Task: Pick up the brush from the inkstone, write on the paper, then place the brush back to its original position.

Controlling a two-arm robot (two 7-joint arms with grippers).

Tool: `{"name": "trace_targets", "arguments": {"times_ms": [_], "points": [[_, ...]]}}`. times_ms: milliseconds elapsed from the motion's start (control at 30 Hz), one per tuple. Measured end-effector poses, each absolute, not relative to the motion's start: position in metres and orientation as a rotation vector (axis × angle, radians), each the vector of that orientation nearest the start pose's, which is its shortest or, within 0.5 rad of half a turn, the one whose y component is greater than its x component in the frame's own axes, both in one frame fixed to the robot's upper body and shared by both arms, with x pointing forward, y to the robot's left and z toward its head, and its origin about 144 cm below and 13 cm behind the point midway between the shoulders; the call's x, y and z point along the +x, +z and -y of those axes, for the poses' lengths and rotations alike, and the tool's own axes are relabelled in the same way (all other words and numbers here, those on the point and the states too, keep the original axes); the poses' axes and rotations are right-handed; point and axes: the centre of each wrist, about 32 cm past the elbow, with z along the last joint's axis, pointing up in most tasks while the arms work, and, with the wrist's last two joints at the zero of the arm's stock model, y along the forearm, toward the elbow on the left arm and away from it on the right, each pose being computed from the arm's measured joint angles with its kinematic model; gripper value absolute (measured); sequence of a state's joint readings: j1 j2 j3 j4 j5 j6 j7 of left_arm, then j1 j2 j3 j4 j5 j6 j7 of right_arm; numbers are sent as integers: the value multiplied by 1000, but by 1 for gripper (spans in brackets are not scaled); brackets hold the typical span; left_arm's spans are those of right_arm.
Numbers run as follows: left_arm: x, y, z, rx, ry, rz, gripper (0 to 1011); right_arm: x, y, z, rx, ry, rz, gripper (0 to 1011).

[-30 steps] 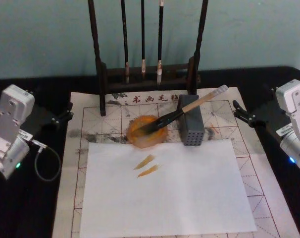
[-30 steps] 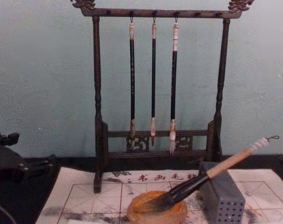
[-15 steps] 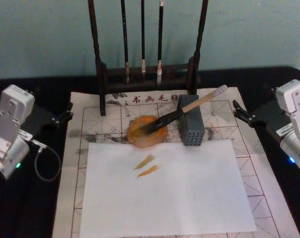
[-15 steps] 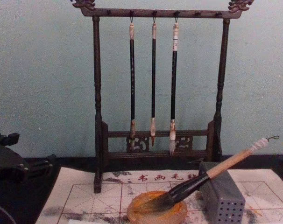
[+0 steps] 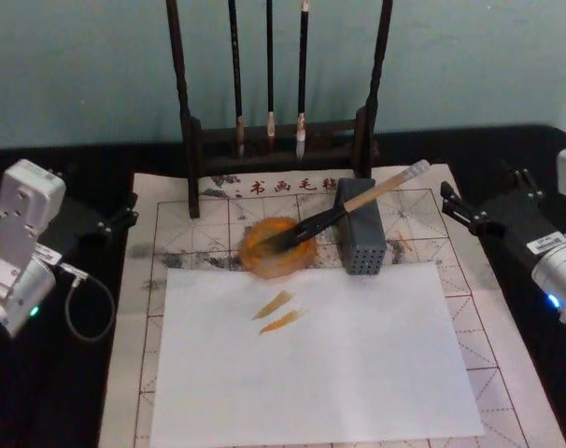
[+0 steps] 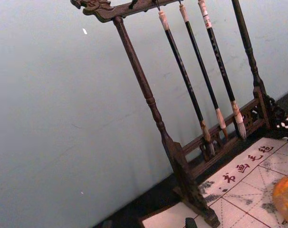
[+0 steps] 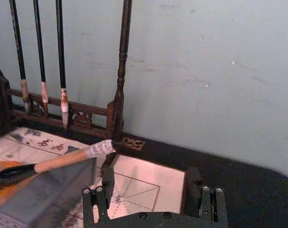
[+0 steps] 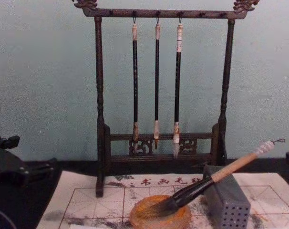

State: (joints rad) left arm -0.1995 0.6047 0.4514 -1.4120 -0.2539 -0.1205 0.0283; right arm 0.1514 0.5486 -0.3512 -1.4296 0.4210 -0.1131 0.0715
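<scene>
Counting outward from the right pincer, open wide and empty, at the right edge of the paper: one brush just to its left, white-wrapped end with cord loop nearest, bristle tip down in the one inkstone farther left, handle propped on one grey block with small holes. Across the paper, well apart from the brush, one left pincer, also open and empty. Between both pincers and nearer to the robot, one plain white sheet with two orange strokes. Beyond both, one dark rack with three thin brushes hanging. Along the far edge of the paper, one row of red characters, readable as 书画毛, the fourth half hidden.
</scene>
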Motion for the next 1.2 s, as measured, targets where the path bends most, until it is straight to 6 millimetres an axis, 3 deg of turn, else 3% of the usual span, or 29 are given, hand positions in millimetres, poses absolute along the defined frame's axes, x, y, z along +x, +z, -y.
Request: {"name": "trace_targets", "arguments": {"times_ms": [467,1200], "points": [[489,1140,-310,305,1248,285,1001,474,1133,300,92,-1173,-205,1000],[489,1140,-310,304,1248,285,1001,496,1112,276,442,-1049,-597,1000]]}}
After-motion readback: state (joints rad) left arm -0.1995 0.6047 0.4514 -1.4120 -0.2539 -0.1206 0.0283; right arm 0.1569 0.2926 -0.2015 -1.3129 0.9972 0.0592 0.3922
